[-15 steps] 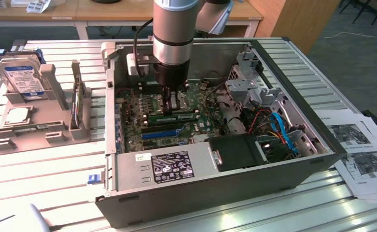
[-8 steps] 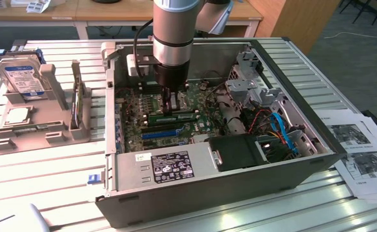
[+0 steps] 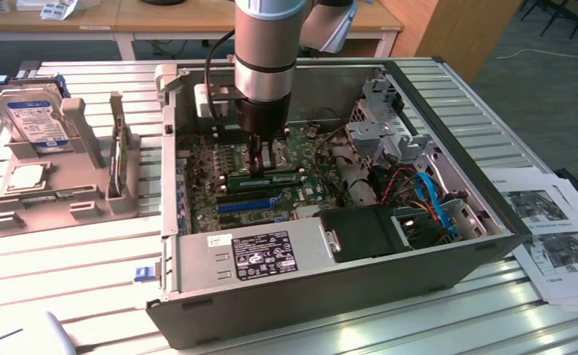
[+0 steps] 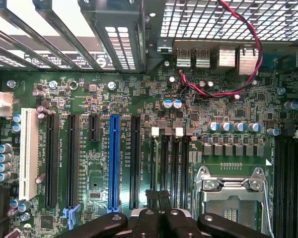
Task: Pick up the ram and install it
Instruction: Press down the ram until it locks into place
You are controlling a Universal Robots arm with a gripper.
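While gripper [image 3: 259,168] touches ram [image 3: 265,178] | hard drive [image 3: 37,118] well apart

You get bright, even daylight across the slatted table [image 3: 61,259], with white glare streaks near its front edge. Inside the computer case [image 3: 318,285] the light falls off and the far wall sits in shadow. Close over the motherboard [image 4: 89,99] everything reads crisp, while the gripper [image 4: 158,218] is dark and soft.
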